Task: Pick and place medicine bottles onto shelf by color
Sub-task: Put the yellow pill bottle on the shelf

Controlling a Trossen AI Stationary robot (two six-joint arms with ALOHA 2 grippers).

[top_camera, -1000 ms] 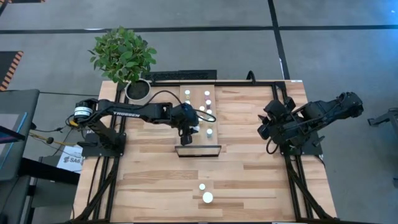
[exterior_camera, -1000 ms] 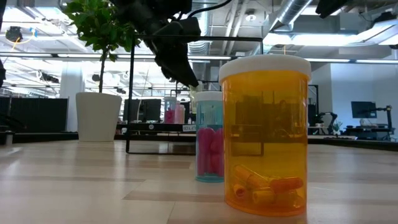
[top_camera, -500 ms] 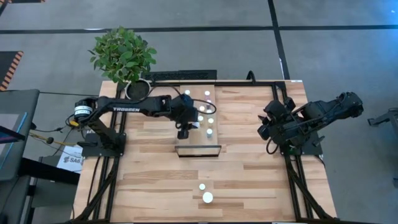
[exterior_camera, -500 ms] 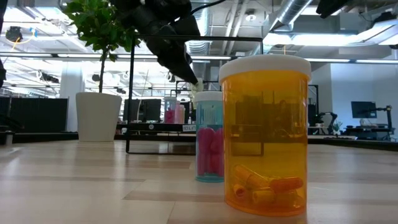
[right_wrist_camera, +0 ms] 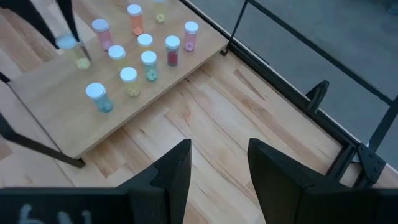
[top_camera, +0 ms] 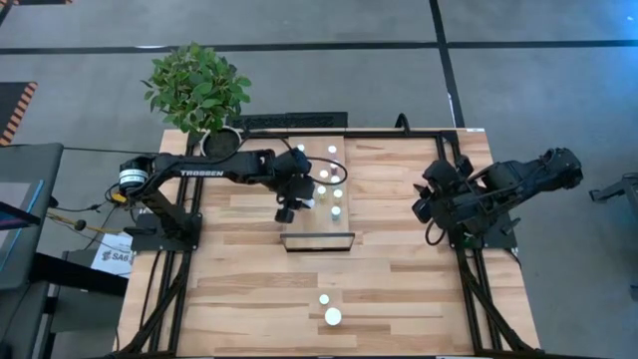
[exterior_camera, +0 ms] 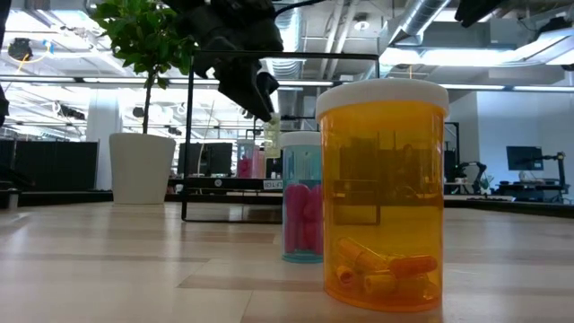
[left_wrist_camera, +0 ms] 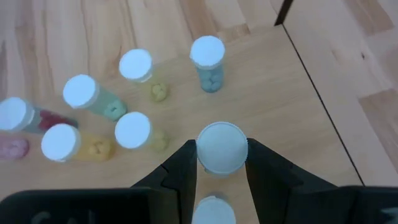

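Observation:
The shelf (top_camera: 319, 227) is a light-wood plank at the table's far middle, and several white-capped medicine bottles (right_wrist_camera: 148, 59) stand upright on it. My left gripper (left_wrist_camera: 221, 163) hangs over the shelf's left part, shut on a yellowish bottle (right_wrist_camera: 73, 50). Near the table's front edge stand a large orange bottle (exterior_camera: 384, 193) and a small teal bottle of pink pills (exterior_camera: 302, 197). My right gripper (right_wrist_camera: 217, 165) waits raised over the table's right side, open, with nothing between its fingers. My left gripper pinches the yellowish bottle's white-capped upper end (left_wrist_camera: 221, 147) between its two fingers (left_wrist_camera: 185, 163), one on each side of the cap. The fingers come slanting down from above. The bottle hangs below them, tilted, its body (exterior_camera: 272, 135) clear of the shelf.
A potted plant (top_camera: 199, 85) in a white pot (top_camera: 219, 145) stands at the far left corner. The shelf's dark metal frame (top_camera: 317, 241) closes its near end. Bare tabletop lies between the shelf and the two front bottles (top_camera: 329, 309).
My left gripper has carried the yellowish bottle a little toward the table's left and far edges, over the shelf, and its wrist has rolled, so the bottle now hangs at a different tilt. It stays shut on the bottle.

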